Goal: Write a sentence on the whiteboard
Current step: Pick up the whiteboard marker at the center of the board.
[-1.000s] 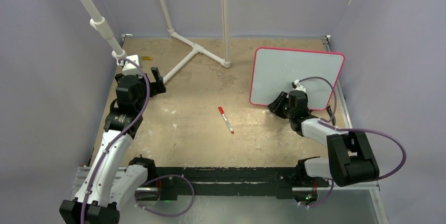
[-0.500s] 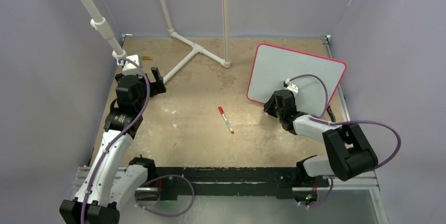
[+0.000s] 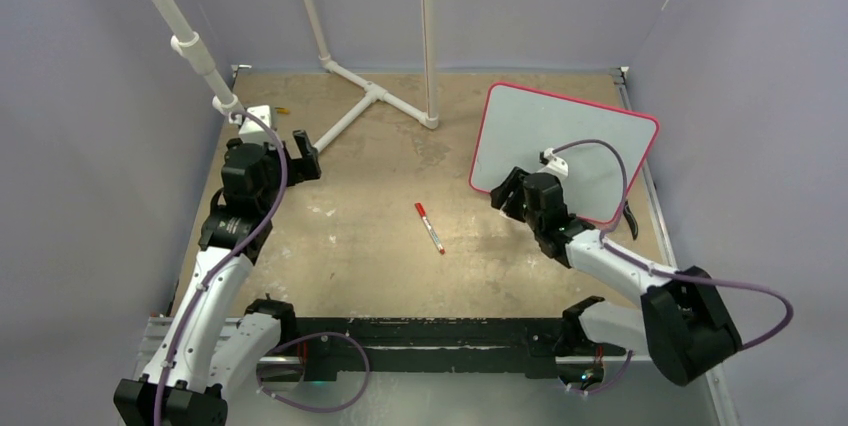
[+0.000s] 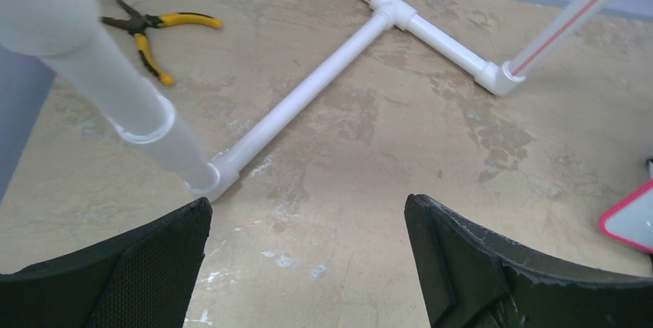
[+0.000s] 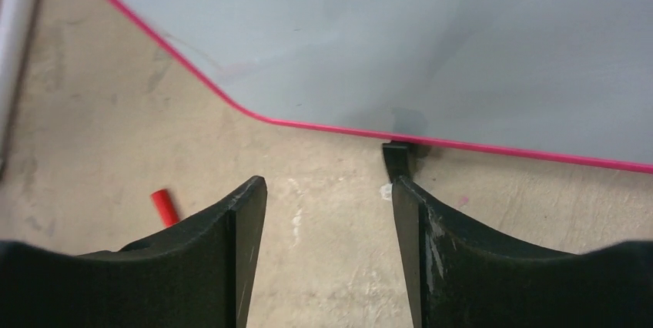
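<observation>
Your left jaws stand wide apart and hold nothing; their black fingers (image 4: 131,274) look rough, like a net. Far ahead of them, off to their left, lie pliers (image 4: 150,31) with yellow handles. A smooth white pipe frame (image 4: 308,101) runs across just ahead. The marker (image 3: 429,227), a thin white stick with a red cap, lies flat on the stained tan worktop (image 3: 360,246), between your two sets of jaws and touched by neither. Your right jaws are spread apart too, with nothing in them. The whiteboard (image 5: 400,28) is right ahead of them: flat, smooth and shiny, with a thin pink rim, a rounded corner and a small black foot (image 5: 396,160). I see no writing on it, so I think writing has not begun. Next you must pick the marker up, and its cap has to come off.
</observation>
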